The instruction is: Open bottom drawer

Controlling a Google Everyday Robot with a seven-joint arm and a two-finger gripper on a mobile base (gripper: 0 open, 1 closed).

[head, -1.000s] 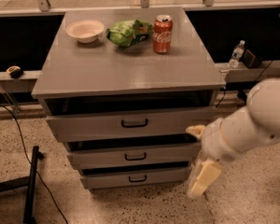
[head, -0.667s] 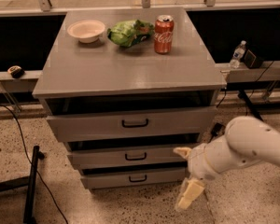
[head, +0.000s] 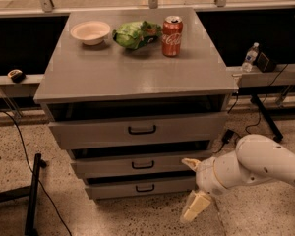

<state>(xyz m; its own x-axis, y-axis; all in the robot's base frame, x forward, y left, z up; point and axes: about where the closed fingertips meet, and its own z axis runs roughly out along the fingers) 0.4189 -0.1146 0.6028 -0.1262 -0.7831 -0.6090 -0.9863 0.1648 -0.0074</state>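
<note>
The grey cabinet [head: 137, 77] has three drawers. The bottom drawer [head: 113, 190] is the lowest and narrowest front, with a small black bar handle [head: 145, 188]. It sits about flush under the middle drawer [head: 108, 166]. My gripper [head: 192, 186] is low at the cabinet's right front, beside the right end of the bottom drawer. It is open. One cream finger [head: 190, 163] is level with the middle drawer and the other [head: 195, 207] hangs near the floor. It holds nothing. The white arm [head: 258, 163] reaches in from the right.
On the cabinet top stand a white bowl [head: 90, 32], a green bag [head: 136, 34] and a red soda can [head: 171, 29]. A water bottle [head: 249, 57] stands on the right ledge. A black stand [head: 33, 193] and cables lie on the floor at left.
My arm has swung left and down, bringing the gripper from right of the cabinet to the right end of the two lower drawers. The drawers have not moved.
</note>
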